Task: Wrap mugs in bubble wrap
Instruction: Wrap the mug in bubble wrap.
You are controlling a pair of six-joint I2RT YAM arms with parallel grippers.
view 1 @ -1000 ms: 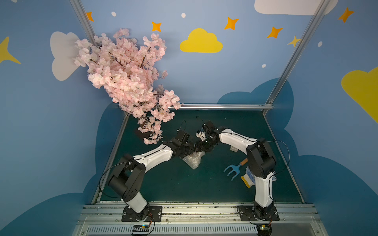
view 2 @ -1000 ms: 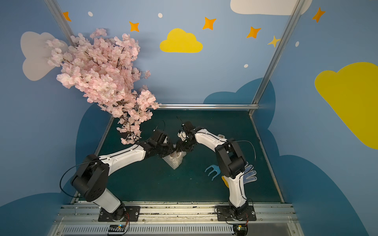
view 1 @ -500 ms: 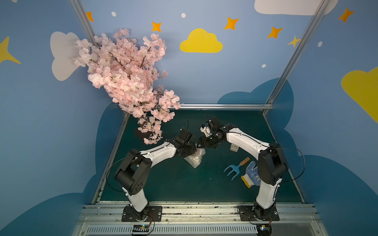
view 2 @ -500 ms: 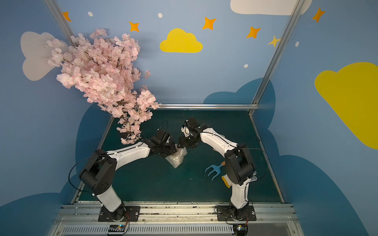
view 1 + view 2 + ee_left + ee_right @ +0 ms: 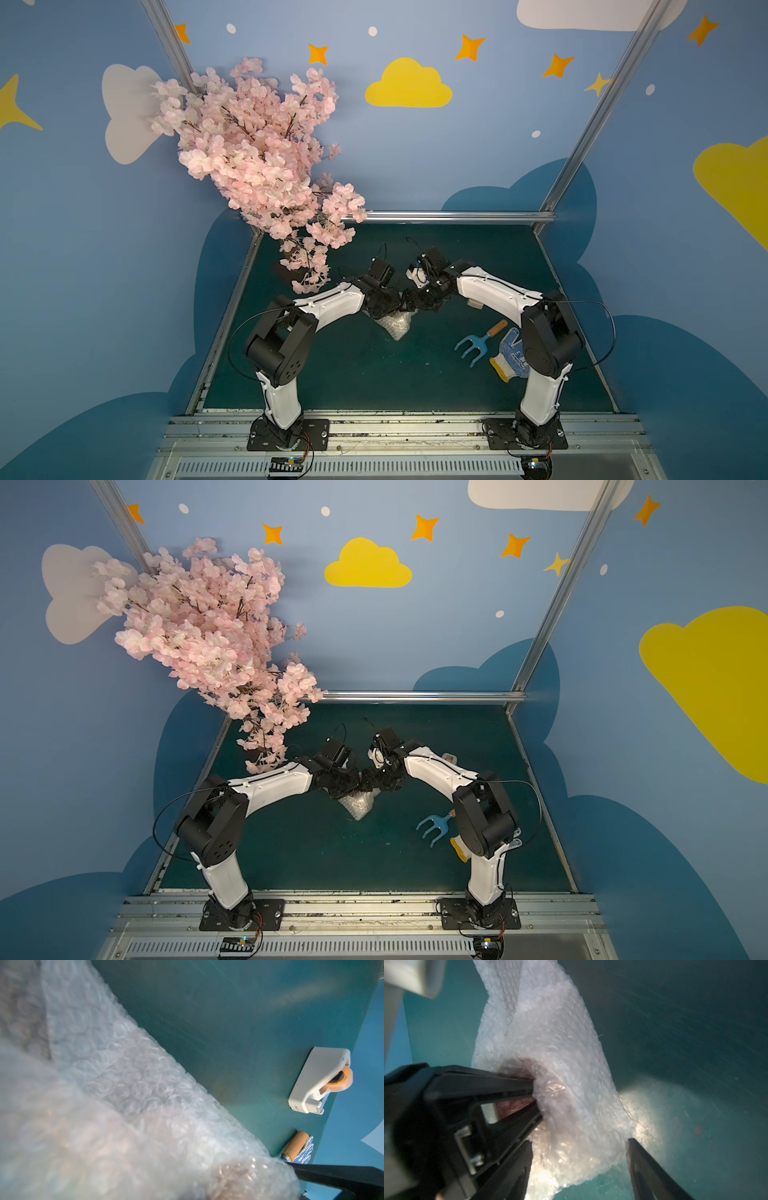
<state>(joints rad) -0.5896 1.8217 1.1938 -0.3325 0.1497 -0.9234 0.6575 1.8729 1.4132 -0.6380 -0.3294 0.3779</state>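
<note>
- Bubble wrap sits mid-desk as a crumpled, pointed bundle. Only two things lie nearer the arm bases, both on the right arm's side of the green desk: a white glove with blue dots and, just beside it, a blue hand rake with a wooden handle.
- In both top views the bundle's near tip points toward the bases. Its far end is hidden under the two grippers, which meet above it.
- Mug: wrapped inside the bundle, so only a red patch shows through the plastic in the right wrist view.
- Left gripper: closed, with its two black fingers pinching into the bubble wrap right at that red patch.
- Right gripper: jaws spread wide, one finger on each side of the bundle's end. I cannot tell whether either finger touches the plastic.
- I also cannot tell whether the bundle rests on the desk or hangs just above it.
- Past the bundle, under the right forearm, a white tape dispenser with an amber roll lies on the desk, well apart from the wrap.
- Farthest, in the far left corner, a pink blossom tree leans over the desk.
</note>
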